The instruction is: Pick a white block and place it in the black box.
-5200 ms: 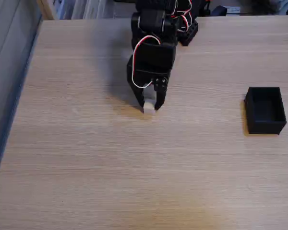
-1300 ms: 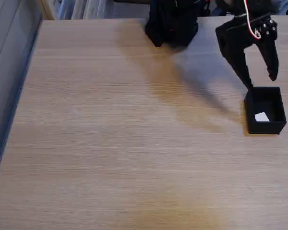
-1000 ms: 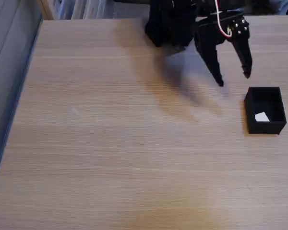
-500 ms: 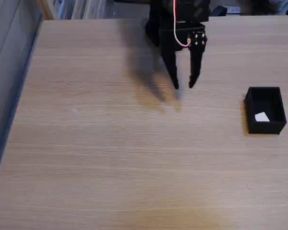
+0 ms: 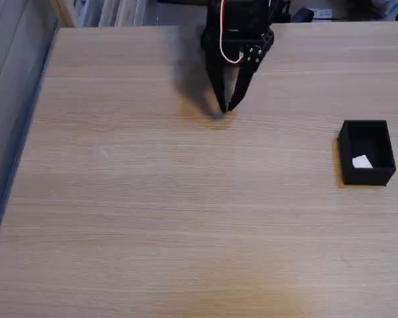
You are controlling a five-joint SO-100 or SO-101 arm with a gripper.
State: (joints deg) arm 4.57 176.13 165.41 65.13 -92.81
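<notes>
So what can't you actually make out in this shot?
- The arm's base: cut off by the fixed view's top edge.
- Gripper: tips nearly meet; fully shut or not is unclear.
- White block in the black box: too small to show how it rests.

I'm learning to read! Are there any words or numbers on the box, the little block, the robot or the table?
There are none to read: the matte black open-topped box, the small white cube inside it, the black gripper and the light wooden table carry no visible writing.
</notes>
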